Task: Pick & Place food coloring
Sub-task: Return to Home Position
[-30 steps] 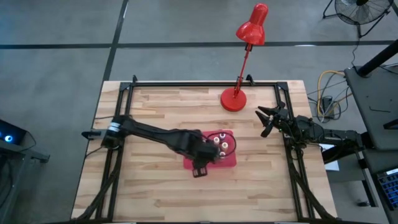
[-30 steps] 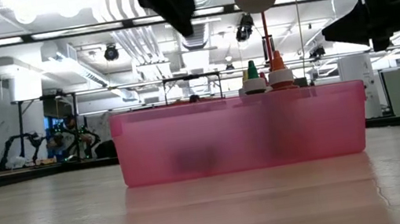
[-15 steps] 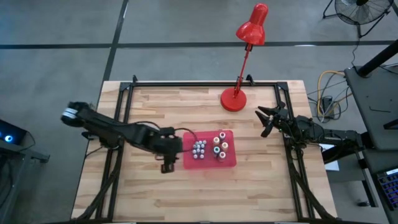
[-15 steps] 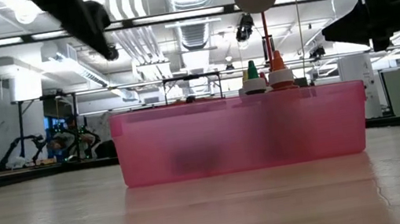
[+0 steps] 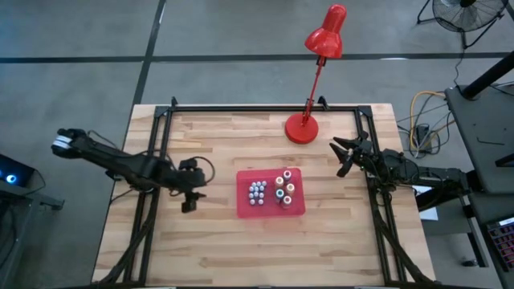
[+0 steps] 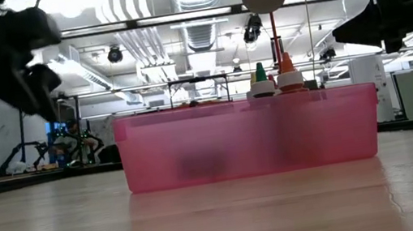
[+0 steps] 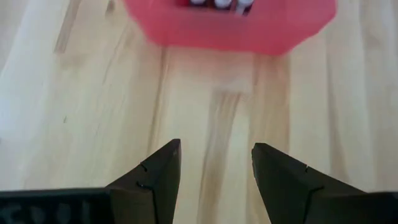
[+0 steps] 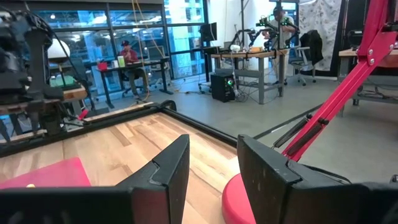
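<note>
now, left hand [image 5: 188,202]: fingers spread, raised over the worktop [image 5: 209,241]
red bin [image 5: 271,212]: just ahead of the left hand, apart from it
food coloring [image 5: 257,191]: bottles clustered inside the red bin, caps up
right hand [image 5: 347,157]: spread, beyond the bin's other side

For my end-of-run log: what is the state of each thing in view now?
left gripper, open, empty, over bare table
right gripper, open, empty
red bin, flat on the table
food coloring, upright inside the red bin
desk lamp, upright
</note>
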Available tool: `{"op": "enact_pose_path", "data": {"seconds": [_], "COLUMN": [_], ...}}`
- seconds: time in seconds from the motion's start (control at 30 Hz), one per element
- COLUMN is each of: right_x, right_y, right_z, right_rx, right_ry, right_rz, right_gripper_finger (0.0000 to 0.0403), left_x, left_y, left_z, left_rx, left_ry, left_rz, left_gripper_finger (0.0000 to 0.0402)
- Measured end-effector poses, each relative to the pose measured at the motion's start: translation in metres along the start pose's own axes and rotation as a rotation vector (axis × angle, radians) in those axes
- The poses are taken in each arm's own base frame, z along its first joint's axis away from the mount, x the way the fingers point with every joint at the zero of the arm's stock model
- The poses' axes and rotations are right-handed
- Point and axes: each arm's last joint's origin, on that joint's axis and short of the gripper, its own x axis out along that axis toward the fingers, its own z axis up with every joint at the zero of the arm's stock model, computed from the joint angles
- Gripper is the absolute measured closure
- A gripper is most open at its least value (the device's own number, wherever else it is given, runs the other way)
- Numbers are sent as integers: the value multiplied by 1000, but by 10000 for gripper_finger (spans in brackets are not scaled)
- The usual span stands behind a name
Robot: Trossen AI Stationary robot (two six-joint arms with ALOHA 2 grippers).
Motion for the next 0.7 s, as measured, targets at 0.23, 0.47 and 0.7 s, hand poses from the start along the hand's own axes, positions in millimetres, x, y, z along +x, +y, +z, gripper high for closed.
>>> {"op": "enact_pose_path", "data": {"seconds": [0.23, 0.47, 0.7], "right_x": [0, 0, 0], "right_y": [0, 0, 0], "right_z": [0, 0, 0], "right_rx": [0, 0, 0], "right_ry": [0, 0, 0], "right_rz": [0, 0, 0], "right_gripper_finger": [275, 275, 275], "left_x": [2, 13, 21], "left_y": [16, 25, 31], "left_z": [-43, -71, -89], "left_rx": [-36, -141, -196], "left_ry": [-14, -34, -40], "left_rz": [-4, -7, -6], "left_gripper_finger": [232, 232, 232]}}
